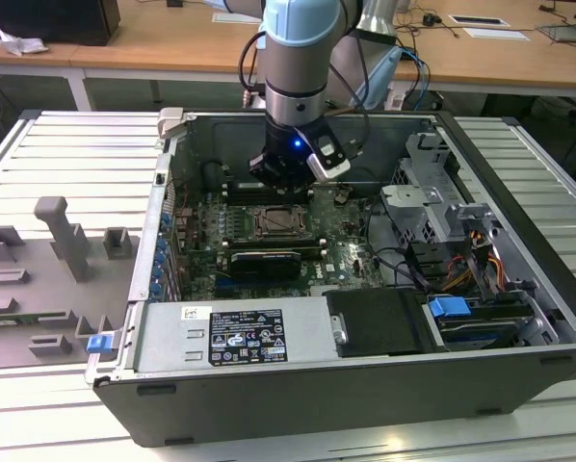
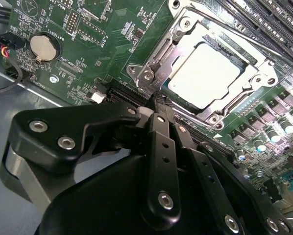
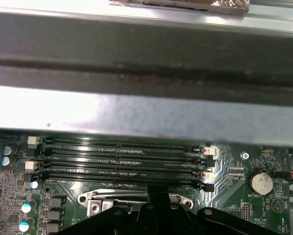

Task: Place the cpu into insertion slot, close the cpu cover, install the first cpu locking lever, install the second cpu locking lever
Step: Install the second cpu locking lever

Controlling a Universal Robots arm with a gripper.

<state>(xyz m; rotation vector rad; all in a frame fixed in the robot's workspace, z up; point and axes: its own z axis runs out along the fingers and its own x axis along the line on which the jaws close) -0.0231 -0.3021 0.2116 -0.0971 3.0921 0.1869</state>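
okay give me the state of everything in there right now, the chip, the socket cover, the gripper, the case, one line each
cpu: seated flat in the insertion slot.
cpu cover: closed down around the chip.
gripper: fingers together, empty, tips just beside the cover's edge.
computer case: side open, motherboard exposed.

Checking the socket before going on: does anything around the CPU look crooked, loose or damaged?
Nothing stands out. In the second wrist view the cpu lies flat and square under the closed cpu cover, with the gripper at the socket's edge.

One cpu (image 2: 205, 73) is counted, seated in one insertion slot (image 2: 183, 34). Beside the slot, four memory slots (image 3: 122, 159) and one coin cell (image 2: 43, 46) are counted.
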